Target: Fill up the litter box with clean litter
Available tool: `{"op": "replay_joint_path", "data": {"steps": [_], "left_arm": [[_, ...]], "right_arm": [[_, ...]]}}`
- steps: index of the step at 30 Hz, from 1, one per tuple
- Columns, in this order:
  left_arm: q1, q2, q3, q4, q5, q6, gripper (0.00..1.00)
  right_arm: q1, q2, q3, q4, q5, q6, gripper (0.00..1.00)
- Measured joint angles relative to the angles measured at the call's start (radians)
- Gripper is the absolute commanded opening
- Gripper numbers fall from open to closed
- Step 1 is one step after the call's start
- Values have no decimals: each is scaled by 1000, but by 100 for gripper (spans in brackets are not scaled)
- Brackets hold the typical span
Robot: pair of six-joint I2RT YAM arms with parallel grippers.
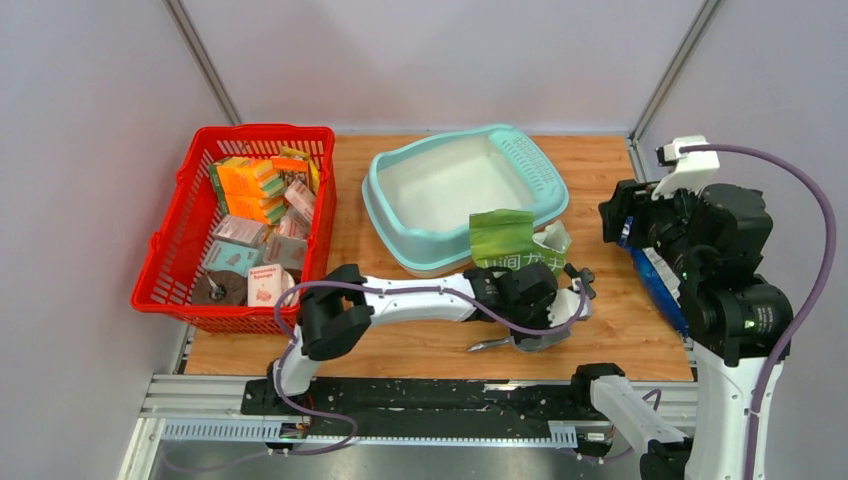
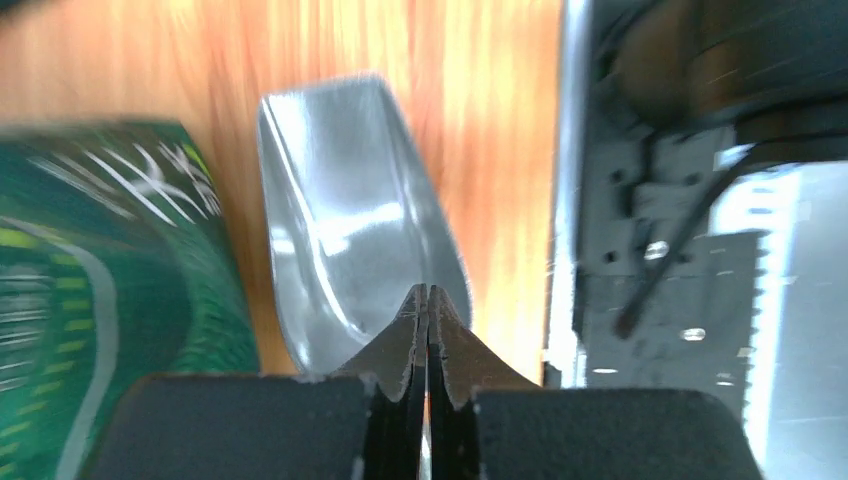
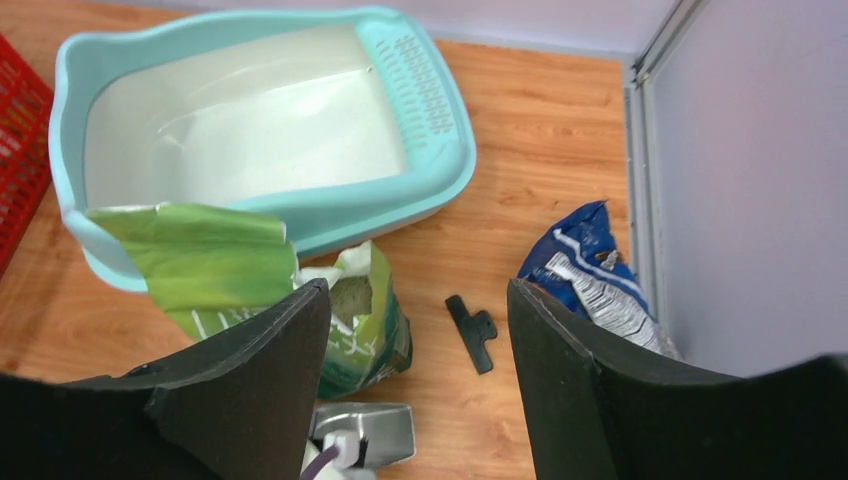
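The light-teal litter box (image 1: pixel 385 215) stands at the back middle of the table, its whitish inside bare; the right wrist view shows its perforated end (image 3: pixel 425 90). Just in front of it stands the torn-open green bag (image 1: pixel 505 240) (image 3: pixel 210 260), with beige clean litter (image 3: pixel 350 298) showing in its mouth. A grey metal scoop (image 2: pixel 350 230) (image 1: pixel 490 346) lies beside the bag near the front edge. My left gripper (image 2: pixel 428 292) is shut over the scoop's narrow end, the bowl reaching out past the fingertips. My right gripper (image 3: pixel 418 290) hovers open above the table at the right, holding nothing.
A red mesh basket (image 1: pixel 160 240) full of small boxes sits at the left. A blue-and-white bag (image 3: pixel 590 270) lies by the right wall, and a small black clip (image 3: pixel 472 330) lies on the wood between it and the green bag. The metal rail (image 2: pixel 660 300) runs along the near edge.
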Motion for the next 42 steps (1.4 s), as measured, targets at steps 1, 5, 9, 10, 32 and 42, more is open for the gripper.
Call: {"op": "replay_joint_path", "data": {"steps": [1, 5, 9, 10, 32, 42], "left_arm": [[4, -22, 22, -8, 29, 0, 0], [18, -108, 92, -16, 72, 17, 40], [40, -206, 82, -31, 14, 42, 48], [43, -218, 65, -35, 2, 44, 49], [17, 60, 140, -249, -182, -42, 51], [-2, 143, 172, -223, -215, -36, 7]], "right_arm": [[0, 12, 26, 4, 15, 0, 70], [0, 40, 88, 30, 67, -1, 70], [-7, 47, 100, 37, 89, -8, 71], [-8, 48, 100, 37, 92, -8, 71], [-11, 3, 0, 37, 49, -18, 73], [-11, -52, -47, 40, 39, -38, 74]]}}
